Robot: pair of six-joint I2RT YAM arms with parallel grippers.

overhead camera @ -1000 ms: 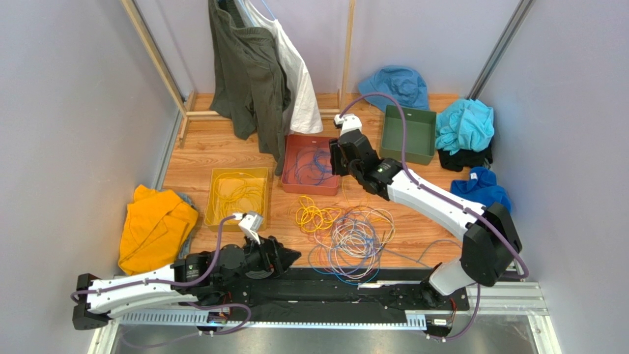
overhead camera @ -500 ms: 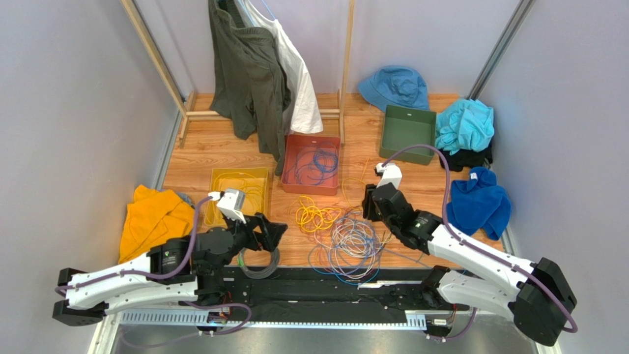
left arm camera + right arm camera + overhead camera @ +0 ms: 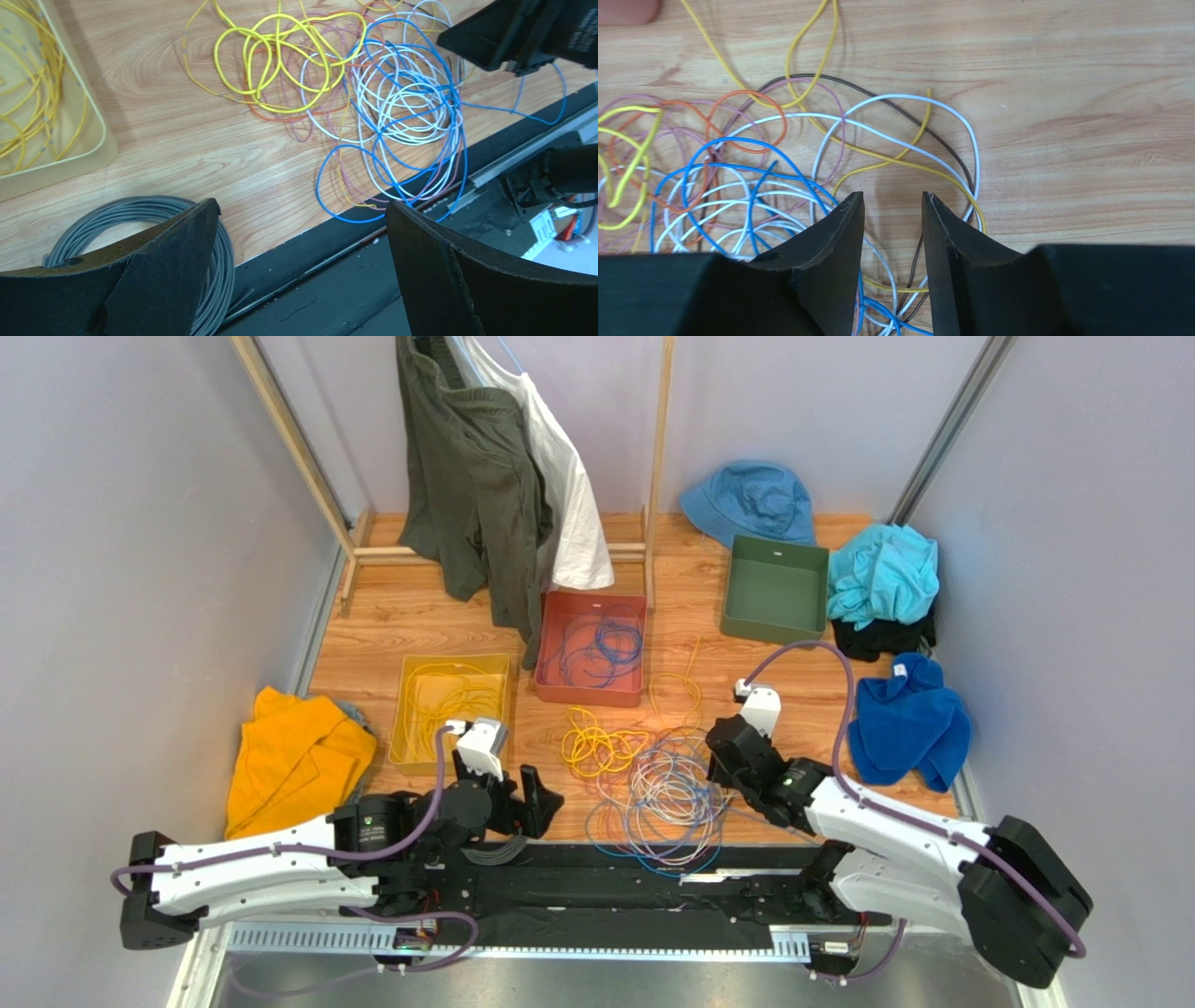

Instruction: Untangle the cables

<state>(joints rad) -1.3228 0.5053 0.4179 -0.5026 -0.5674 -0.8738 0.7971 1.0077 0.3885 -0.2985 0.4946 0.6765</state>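
The tangle of thin cables (image 3: pixel 659 787) (yellow, blue, white, orange, pinkish and dark loops) lies on the pale wooden surface (image 3: pixel 421 616) at the lower centre of the overhead view, its yellow loops toward the upper left. The right pincer (image 3: pixel 718 745) hangs over the heap's right edge, jaws a narrow gap apart with bare wood between the tips and nothing gripped; a white loop and a dark strand curve just beyond them. Left of the heap, the left pincer (image 3: pixel 300 210) stands spread wide and empty, above a grey coiled ring (image 3: pixel 161 217) at the near edge. Further up, a yellow tray (image 3: pixel 452 672) holds yellow wires and a red tray (image 3: pixel 561 686) holds blue ones.
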